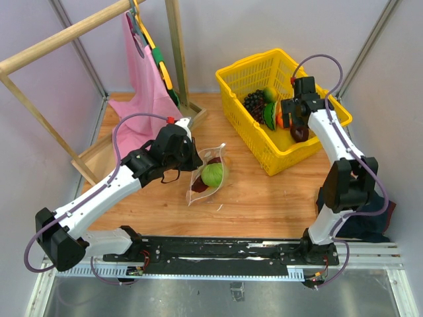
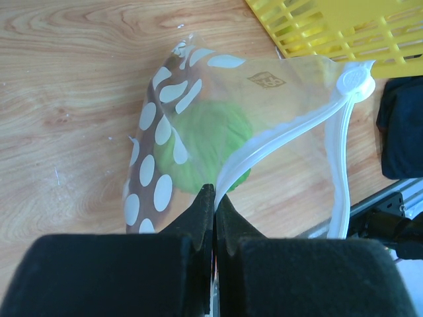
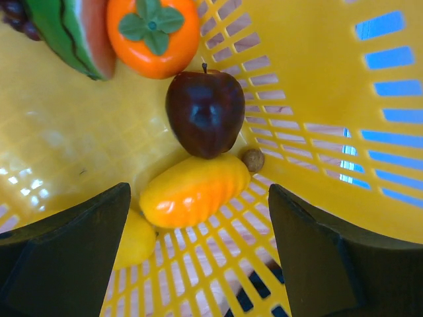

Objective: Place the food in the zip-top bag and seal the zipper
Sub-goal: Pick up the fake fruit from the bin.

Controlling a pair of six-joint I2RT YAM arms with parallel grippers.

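Note:
The clear zip-top bag (image 1: pixel 206 177) with white dots lies on the wooden table, holding a green ball (image 1: pixel 213 175) and a dark maroon piece. My left gripper (image 1: pixel 192 158) is shut on the bag's whitish zipper strip (image 2: pixel 291 129), pinching it at the fingertips (image 2: pixel 215 195); the green ball (image 2: pixel 211 142) shows through the plastic and the mouth gapes open. My right gripper (image 1: pixel 295 120) is open inside the yellow basket (image 1: pixel 244 74). In the right wrist view it (image 3: pixel 198 198) hovers over an orange-yellow slice (image 3: pixel 192 191), a dark maroon apple (image 3: pixel 205 112) and a yellow lemon (image 3: pixel 135 239), touching none.
The basket also holds a persimmon (image 3: pixel 152 30), a watermelon slice (image 3: pixel 66 33), grapes (image 1: pixel 254 102) and a small brown nut (image 3: pixel 252 159). A pink cloth (image 1: pixel 142 86) hangs on a wooden rack (image 1: pixel 66 36) at back left. A dark cloth (image 1: pixel 360 221) lies at right.

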